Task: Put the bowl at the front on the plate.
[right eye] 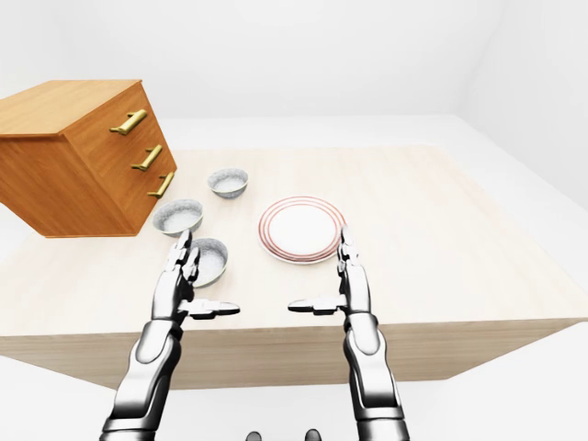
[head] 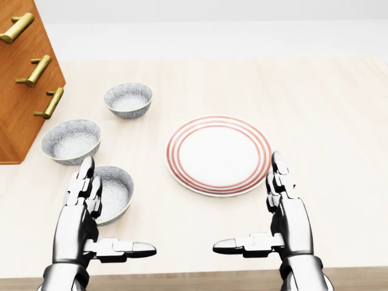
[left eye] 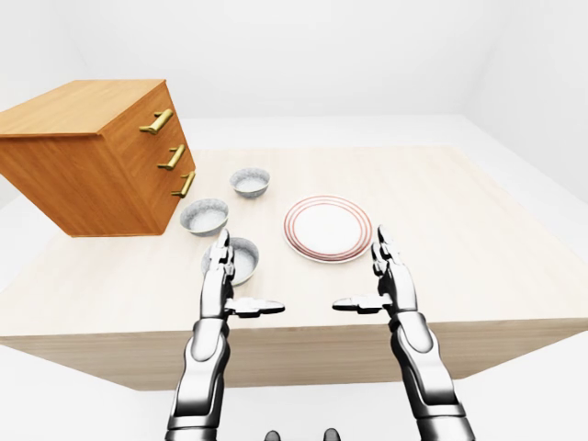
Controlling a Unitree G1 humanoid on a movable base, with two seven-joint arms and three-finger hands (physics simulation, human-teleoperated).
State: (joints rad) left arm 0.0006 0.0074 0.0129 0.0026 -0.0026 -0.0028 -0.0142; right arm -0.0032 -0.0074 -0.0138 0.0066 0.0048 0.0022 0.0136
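Both spread and empty, our left hand (head: 82,221) and right hand (head: 291,224) hover over the table (head: 339,121), the reach seemingly not yet begun; the lowest bowl (head: 118,193) sits left of the plate (head: 218,154), needing, we judge, a left-hand rim grasp.

White walls (left eye: 322,55) and floor (left eye: 55,404), soft even light — just a pale wood tabletop (left eye: 478,239) with a brass-handled drawer chest (left eye: 83,156).

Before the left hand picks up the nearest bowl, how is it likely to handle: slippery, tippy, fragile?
The bowl looks rigid and glazed, so probably slick against the left hand. Its round, sloping wall could squirt out of a side pinch. Upright, low and wide, it seems unlikely to tip if nudged.
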